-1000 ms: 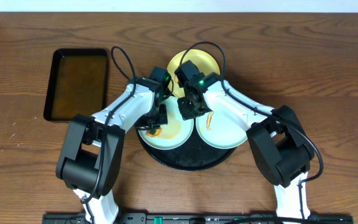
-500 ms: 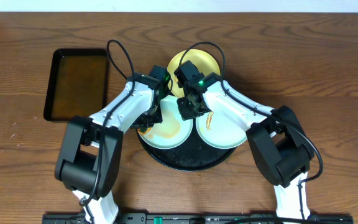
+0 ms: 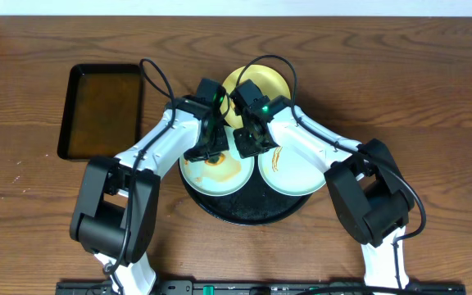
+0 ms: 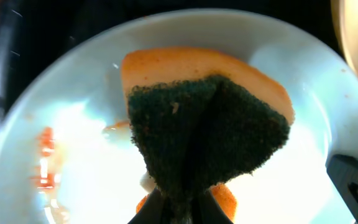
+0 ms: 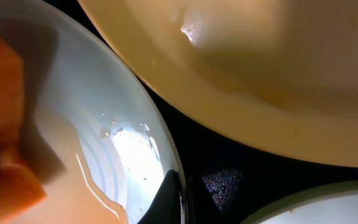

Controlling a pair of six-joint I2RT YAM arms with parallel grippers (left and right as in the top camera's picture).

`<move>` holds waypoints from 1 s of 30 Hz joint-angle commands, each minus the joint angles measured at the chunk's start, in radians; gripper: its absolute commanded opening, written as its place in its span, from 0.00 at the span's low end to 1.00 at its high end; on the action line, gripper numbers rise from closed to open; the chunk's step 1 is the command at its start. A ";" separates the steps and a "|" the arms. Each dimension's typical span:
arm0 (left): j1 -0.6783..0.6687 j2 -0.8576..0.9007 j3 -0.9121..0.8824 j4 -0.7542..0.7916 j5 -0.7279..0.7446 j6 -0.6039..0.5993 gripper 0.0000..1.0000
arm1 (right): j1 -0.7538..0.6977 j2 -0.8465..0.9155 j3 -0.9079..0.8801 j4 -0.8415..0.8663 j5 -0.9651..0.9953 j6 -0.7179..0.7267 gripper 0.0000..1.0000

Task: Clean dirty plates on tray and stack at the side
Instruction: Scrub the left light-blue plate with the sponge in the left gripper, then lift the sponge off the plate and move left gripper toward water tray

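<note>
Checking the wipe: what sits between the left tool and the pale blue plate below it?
Left wrist view: an orange sponge with a dark green scouring face, pinched in the left tool, touches the pale blue round plate.

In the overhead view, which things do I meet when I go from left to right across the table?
The small rectangular black tray, left pale blue plate, right pale blue plate.

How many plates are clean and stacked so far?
None stacked yet: all three sit on the tray. In hand: the left gripper presses a sponge on the left blue plate, which shows orange smears, while the right gripper pinches its rim. Left: the right blue plate has a sauce streak, the yellow plate waits, then stacking beside the tray.
</note>
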 commanded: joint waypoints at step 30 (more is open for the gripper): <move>0.120 0.023 0.027 -0.205 -0.428 -0.045 0.07 | 0.013 0.013 -0.010 0.005 -0.016 0.007 0.01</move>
